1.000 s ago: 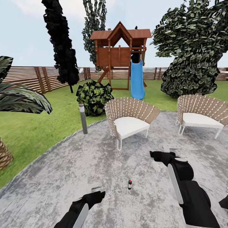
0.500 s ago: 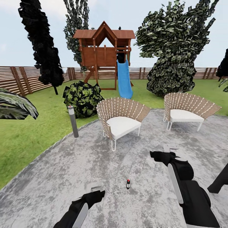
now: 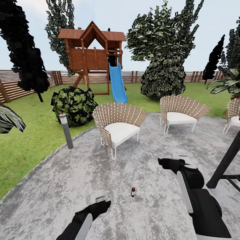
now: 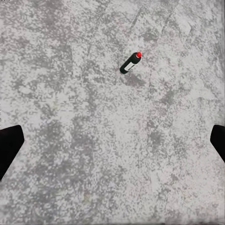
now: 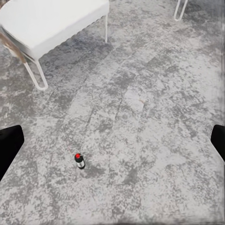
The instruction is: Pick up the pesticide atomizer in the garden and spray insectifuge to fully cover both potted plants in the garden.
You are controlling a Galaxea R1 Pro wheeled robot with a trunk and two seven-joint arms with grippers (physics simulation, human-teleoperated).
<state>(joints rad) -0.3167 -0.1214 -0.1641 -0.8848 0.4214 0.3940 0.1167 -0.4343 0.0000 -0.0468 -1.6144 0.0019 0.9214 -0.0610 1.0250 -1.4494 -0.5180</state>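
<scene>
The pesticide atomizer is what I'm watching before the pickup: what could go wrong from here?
The pesticide atomizer is slim and stands upright on the stone patio, so a sideways brush from the left gripper could tip it and send it rolling. The wicker chair stands just beyond; an overshooting right gripper might clip its leg.

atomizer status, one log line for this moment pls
atomizer: upright on patio, untouched | left gripper: open, empty | right gripper: open, empty | potted plants: not seen | phase: approach

Atomizer [image 3: 133,191] upright on patio [image 3: 83,173], seemingly
</scene>
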